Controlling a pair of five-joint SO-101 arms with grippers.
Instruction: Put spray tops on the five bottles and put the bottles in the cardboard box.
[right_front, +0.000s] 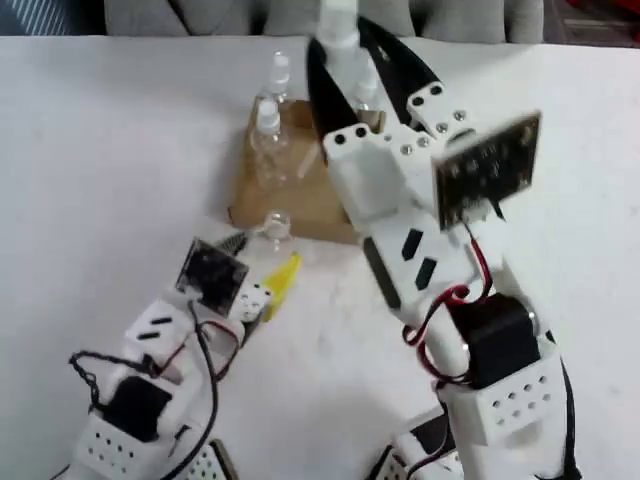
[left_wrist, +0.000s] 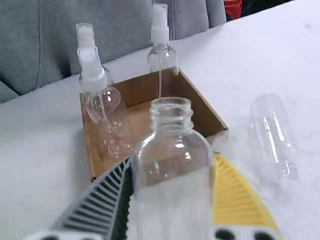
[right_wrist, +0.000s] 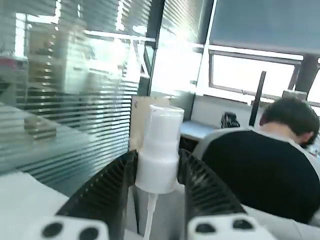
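In the high view the right arm covers the 3 o'clock side of the cardboard box (right_front: 262, 195). The right pincer (right_front: 338, 42) is raised over the box's 12 o'clock end, clamped on a spray top (right_wrist: 159, 150) whose dip tube is cut off at the frame edge. The left pincer (right_front: 270, 245) grips an uncapped bottle (left_wrist: 170, 165), held upright at the box's 6 o'clock edge. Three topped bottles (left_wrist: 97, 90) stand at the box, though I cannot tell whether the far ones are inside it. A second uncapped bottle (left_wrist: 274, 132) lies on the tabletop (left_wrist: 40, 150) just beside the box.
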